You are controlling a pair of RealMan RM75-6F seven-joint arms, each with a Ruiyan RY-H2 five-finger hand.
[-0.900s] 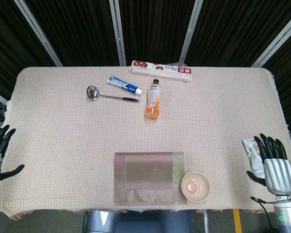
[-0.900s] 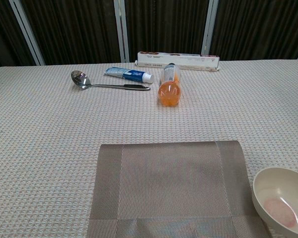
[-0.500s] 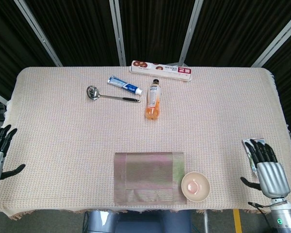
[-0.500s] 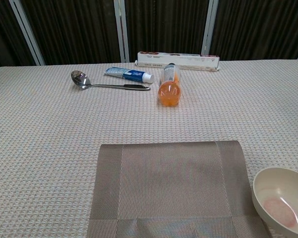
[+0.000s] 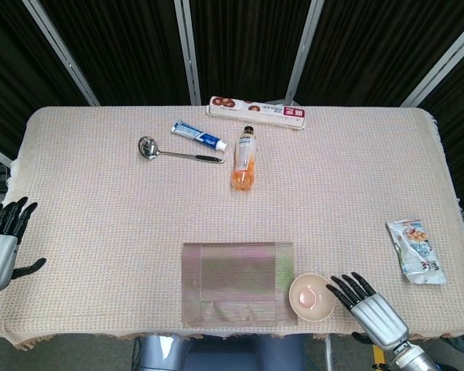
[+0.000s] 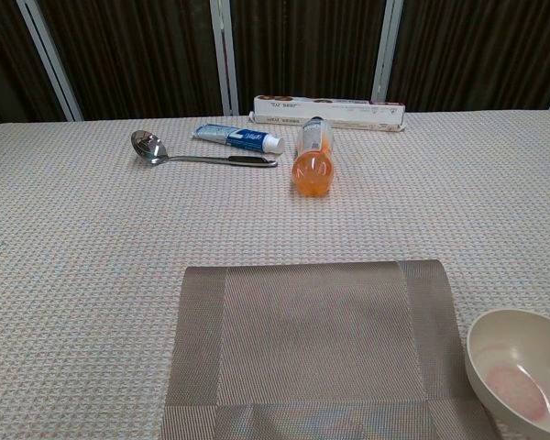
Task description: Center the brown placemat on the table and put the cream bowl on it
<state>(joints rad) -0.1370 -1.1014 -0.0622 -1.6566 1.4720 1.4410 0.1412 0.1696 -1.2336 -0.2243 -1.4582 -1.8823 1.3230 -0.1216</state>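
The brown placemat (image 5: 237, 281) (image 6: 319, 343) lies flat at the table's near edge, a little left of centre. The cream bowl (image 5: 312, 297) (image 6: 521, 372) stands on the cloth right beside the mat's right edge. In the head view my right hand (image 5: 369, 309) hovers open at the near edge, just right of the bowl, nearest fingertip at its rim. At the far left edge of the table my left hand (image 5: 1, 240) is open and holds nothing. Neither hand shows in the chest view.
An orange drink bottle (image 5: 245, 159), a toothpaste tube (image 5: 199, 135) and a metal spoon (image 5: 174, 151) lie toward the back, with a long box (image 5: 257, 113) behind them. A snack packet (image 5: 416, 250) lies near the right edge.
My right hand has moved left and toward the near edge, away from the snack packet to beside the bowl. The left hand has shifted slightly. Mat and bowl have not moved.
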